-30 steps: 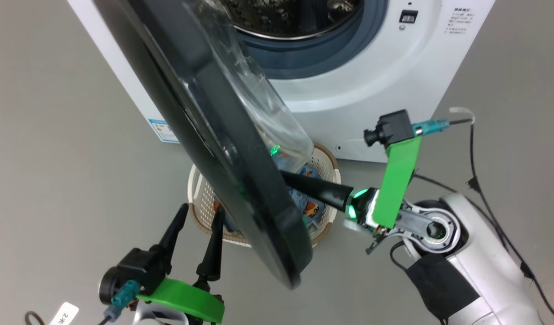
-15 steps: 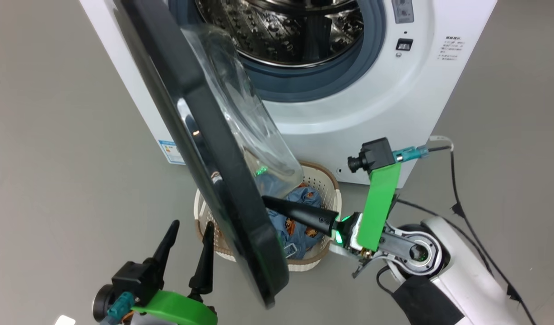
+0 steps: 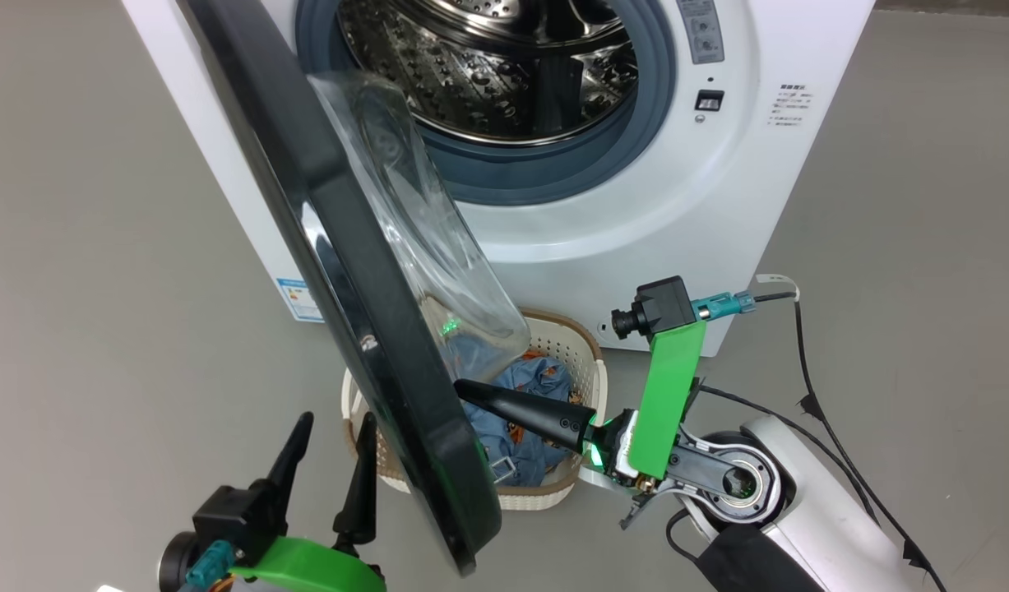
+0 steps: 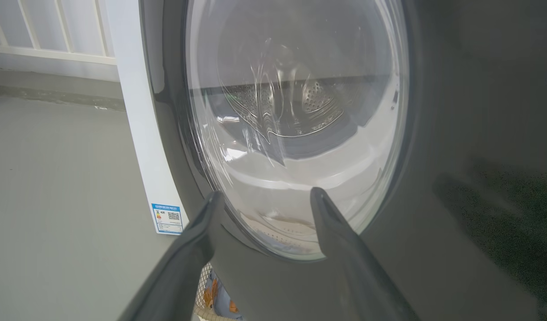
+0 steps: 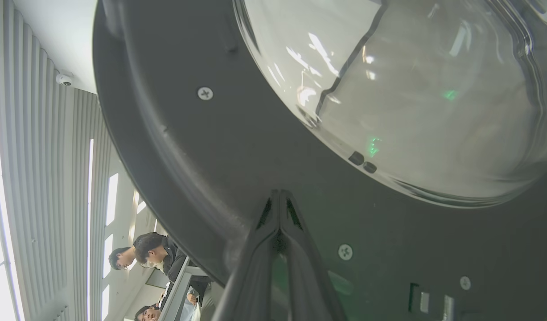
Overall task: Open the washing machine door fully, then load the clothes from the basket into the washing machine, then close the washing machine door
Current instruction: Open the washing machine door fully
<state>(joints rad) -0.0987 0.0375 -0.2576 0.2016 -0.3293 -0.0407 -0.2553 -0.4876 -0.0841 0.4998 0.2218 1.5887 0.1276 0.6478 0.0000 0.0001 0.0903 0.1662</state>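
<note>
Swung wider than a second ago, the washing machine door [image 3: 364, 329] now bares more of the basket [image 3: 582, 362]. The head camera has shifted too, bringing in more of the drum [image 3: 488, 74]. The right gripper [image 3: 471, 395] is clenched on nothing, its joined tips pressed against the door's dark inner face just below the bulging glass. Under its fingers lie the clothes [image 3: 529, 386] in the basket, which stands on the floor before the washing machine [image 3: 636, 222]. Across the door from it, the left gripper [image 3: 337, 421] is spread wide and holds nothing, near the outer face but apart from it. Its wrist view looks through the porthole [image 4: 295, 125] to the drum, with the blue sticker [image 4: 167, 218] beyond one finger and a scrap of bear-print cloth low between the fingers. The right wrist view adds the inner face's screws [image 5: 205, 93] and, past the door's rim, people [image 5: 170, 258].
</note>
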